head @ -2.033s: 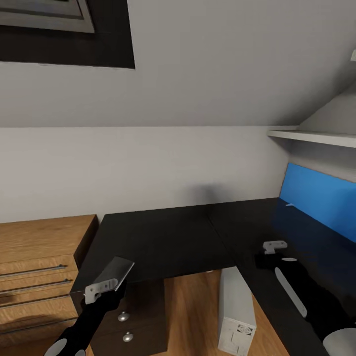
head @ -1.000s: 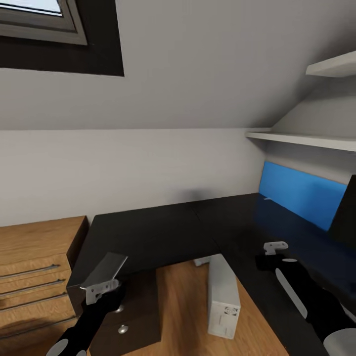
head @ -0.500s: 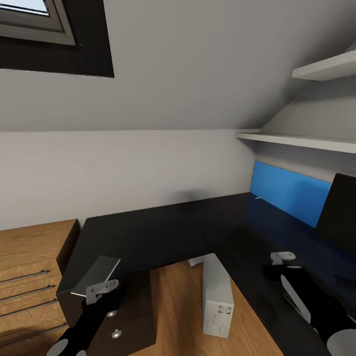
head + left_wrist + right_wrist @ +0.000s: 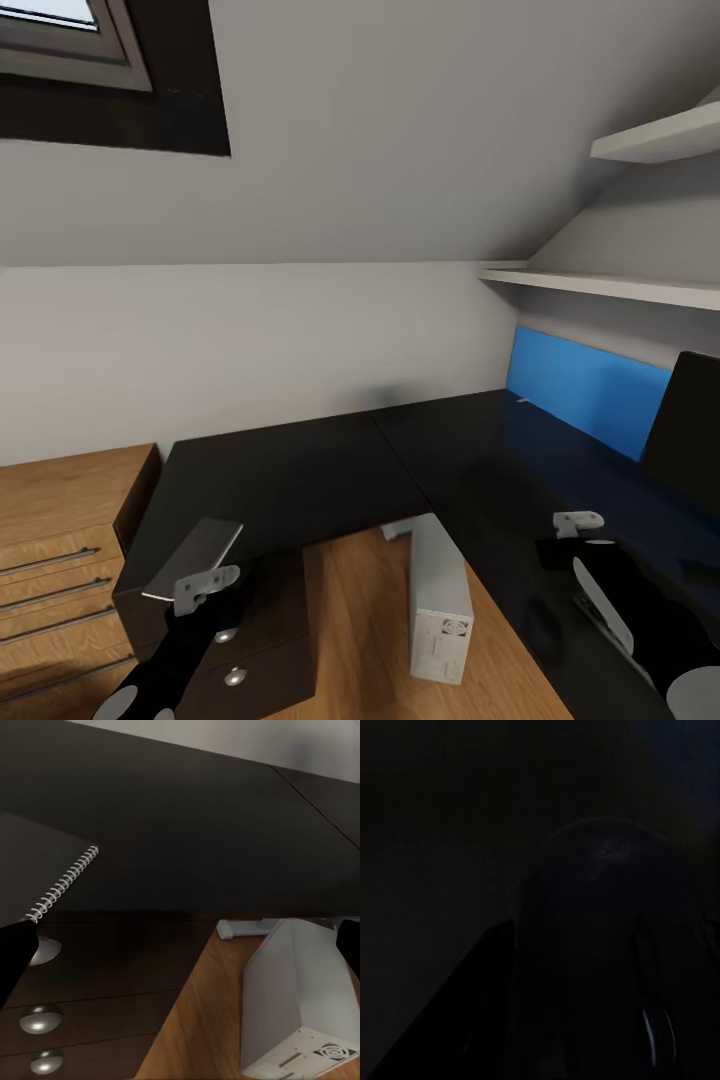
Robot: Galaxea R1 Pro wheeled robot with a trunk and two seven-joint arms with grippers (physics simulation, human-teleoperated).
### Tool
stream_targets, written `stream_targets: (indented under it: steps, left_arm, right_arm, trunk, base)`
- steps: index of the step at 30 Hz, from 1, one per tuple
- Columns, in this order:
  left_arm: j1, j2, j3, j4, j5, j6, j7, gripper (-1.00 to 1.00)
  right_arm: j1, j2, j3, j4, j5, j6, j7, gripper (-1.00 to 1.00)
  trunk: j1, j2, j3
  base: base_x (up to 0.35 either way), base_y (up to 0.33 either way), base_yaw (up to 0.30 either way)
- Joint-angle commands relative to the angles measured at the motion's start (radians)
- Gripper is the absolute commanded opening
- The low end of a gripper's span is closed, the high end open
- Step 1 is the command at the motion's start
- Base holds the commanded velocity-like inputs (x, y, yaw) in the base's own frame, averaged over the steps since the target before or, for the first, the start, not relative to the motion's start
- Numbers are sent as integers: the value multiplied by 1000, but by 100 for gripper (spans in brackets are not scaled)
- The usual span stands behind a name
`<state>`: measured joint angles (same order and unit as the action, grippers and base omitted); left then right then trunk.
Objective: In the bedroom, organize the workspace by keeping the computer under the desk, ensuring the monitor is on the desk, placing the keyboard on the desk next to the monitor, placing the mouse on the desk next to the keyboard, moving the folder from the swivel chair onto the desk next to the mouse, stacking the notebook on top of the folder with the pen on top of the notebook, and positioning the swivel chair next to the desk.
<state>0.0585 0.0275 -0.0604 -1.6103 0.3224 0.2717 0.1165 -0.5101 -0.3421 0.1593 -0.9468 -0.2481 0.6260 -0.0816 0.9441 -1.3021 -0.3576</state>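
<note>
The notebook (image 4: 195,555), one only, is beside your left claw (image 4: 205,588), which is open and empty, and lies on the corner of the black table (image 4: 300,480) above the drawer unit; the left wrist view shows its spiral binding along one side. So the stacking step is not done. Its place, as I read it, is on the folder, which is not in view; a large blue panel stands upright against the wall at the back of the table's right wing, not lying flat. Just beside it sits the single monitor (image 4: 690,430), already on the table. The one computer (image 4: 438,600) stands on the floor in the table's inner corner, roughly where it belongs. Your right claw (image 4: 578,522) hovers over the right wing. Its wrist view is nearly black, with a rounded dark shape that may be the mouse, so I cannot tell whether that claw is clenched or released. By my estimate keyboard, pen and chair remain to be dealt with. Further out: three round knobs (image 4: 234,677) on the drawers, and one light-wood cabinet (image 4: 60,500) at the left.
</note>
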Motion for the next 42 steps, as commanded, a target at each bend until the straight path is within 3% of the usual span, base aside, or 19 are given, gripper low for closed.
stream_targets:
  steps: [1,13,20,26,42]
  left_arm:
    - [0,1,-3,-2,11,4,9,100]
    - [0,3,-3,-3,11,7,9,100]
    - [0,3,-3,-3,11,7,9,100]
    - [0,2,-2,-2,11,6,9,100]
    - [0,2,-2,-3,11,6,9,100]
  right_arm:
    - [-1,-1,4,-1,-12,3,-7,-100]
    - [-1,-4,3,-1,-11,-14,-10,-100]
    - [-1,-14,2,-1,-11,-17,-11,-100]
    - [-1,-24,-34,10,-11,-14,-11,-100]
    - [-1,-22,-37,11,-11,-16,-8,-100]
  trunk:
    - [0,-1,-1]
    - [0,-1,-1]
    - [0,-1,-1]
    - [0,-1,-1]
    - [0,-1,-1]
  base:
    - [132,-5,0]
    - [107,-32,0]
    - [1,0,0]
    - [-50,0,0]
    - [-48,0,0]
